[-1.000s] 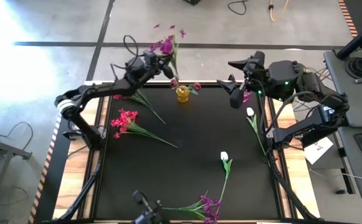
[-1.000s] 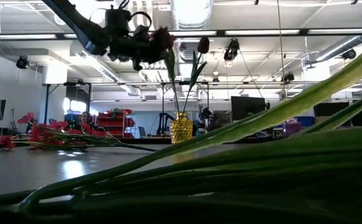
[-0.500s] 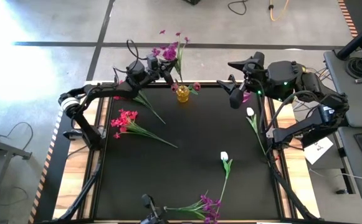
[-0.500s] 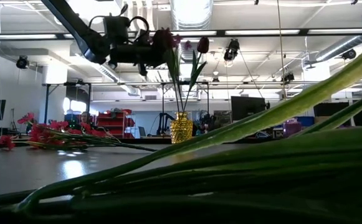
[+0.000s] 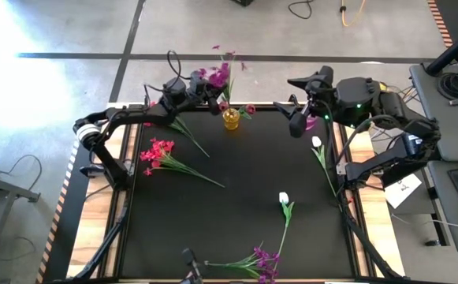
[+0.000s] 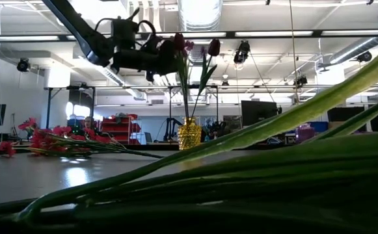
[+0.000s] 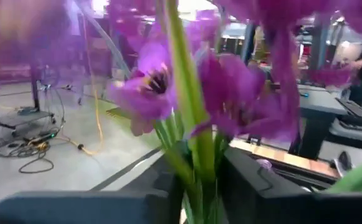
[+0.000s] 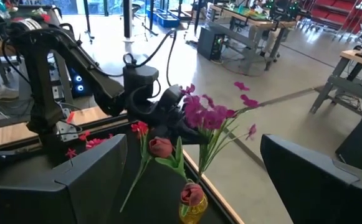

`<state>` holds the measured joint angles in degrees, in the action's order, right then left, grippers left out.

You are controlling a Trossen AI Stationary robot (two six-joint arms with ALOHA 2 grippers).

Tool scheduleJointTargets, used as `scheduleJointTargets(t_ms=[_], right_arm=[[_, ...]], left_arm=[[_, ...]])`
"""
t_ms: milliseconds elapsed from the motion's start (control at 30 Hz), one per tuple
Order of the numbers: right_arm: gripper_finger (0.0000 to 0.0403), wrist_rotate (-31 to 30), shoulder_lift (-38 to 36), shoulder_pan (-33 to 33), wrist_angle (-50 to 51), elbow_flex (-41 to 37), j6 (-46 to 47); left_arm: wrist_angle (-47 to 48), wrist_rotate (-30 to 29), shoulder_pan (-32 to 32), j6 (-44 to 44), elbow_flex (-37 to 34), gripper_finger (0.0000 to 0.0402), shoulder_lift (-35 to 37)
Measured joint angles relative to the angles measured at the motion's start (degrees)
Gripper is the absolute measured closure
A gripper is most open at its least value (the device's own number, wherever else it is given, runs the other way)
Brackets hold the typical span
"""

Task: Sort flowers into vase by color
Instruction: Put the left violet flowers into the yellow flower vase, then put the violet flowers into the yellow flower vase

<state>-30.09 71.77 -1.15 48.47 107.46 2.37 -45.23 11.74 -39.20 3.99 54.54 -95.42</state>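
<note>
My left gripper [image 5: 206,87] is over the table's far edge, shut on a purple-magenta flower cluster [image 5: 217,75], just above the small yellow vase [image 5: 230,119]. In the low view the cluster [image 6: 179,43] tops a long stem that runs down to the vase [image 6: 189,132]. Two magenta tulip buds [image 5: 249,109] stand in the vase on their stems. My right gripper [image 5: 299,123] hovers open near the far right corner. The right wrist view shows its wide-apart fingers [image 8: 93,180], with the cluster [image 8: 209,116] and vase [image 8: 193,209] beyond. My left gripper pinches the cluster's green stem [image 7: 192,124] between its two fingers [image 7: 255,180], just below the blossoms. The fingers come nearly level from the table's left, lying across the stem [image 6: 181,71]. The flower stands almost upright, and its lower end [image 6: 187,117] reaches the vase's mouth.
A red-pink cluster [image 5: 158,151] lies on the black mat at left, and another stem [image 5: 186,131] lies under the left arm. White tulips lie at the right edge [image 5: 317,143] and at centre-right [image 5: 284,199]. A purple cluster [image 5: 260,259] lies at the near edge.
My left gripper has moved toward the table's right, closer over the vase, carrying the purple cluster. The stem has swung more upright, its blossoms now nearer above the vase. My right arm has kept still.
</note>
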Motion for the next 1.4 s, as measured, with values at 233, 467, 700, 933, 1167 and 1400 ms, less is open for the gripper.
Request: scheduleJointTargets(t_ms=[233,467,700,933,1167,1400], right_arm=[[0.0042,0.0,0.8,0.0,2.8,-0.1,2.1],[0.0042,0.1,1.1,0.0,2.8,-0.1,1.7],[0.0042,-0.5,1.1,0.0,2.8,0.0,0.0],[0.0042,-0.2,1.0,0.0,3.9,0.0,0.7],[0.0042,0.0,1.0,0.0,5.4,-0.1,3.1],[0.0042,0.0,1.0,0.0,6.0,-0.2,5.7]], left_arm=[[18.0,1.4,-0.5,-4.0,0.0,0.0229,7.5],[45.5,1.3,-0.4,-8.2,0.0,0.0172,20.7],[68.1,0.8,-0.2,-6.7,-0.3,0.0164,34.5],[76.8,2.4,0.7,-2.3,-0.1,0.0163,42.2],[82.8,7.7,13.9,5.7,-1.4,0.0163,48.3],[79.3,-7.5,44.9,16.3,-6.2,0.0163,50.5]])
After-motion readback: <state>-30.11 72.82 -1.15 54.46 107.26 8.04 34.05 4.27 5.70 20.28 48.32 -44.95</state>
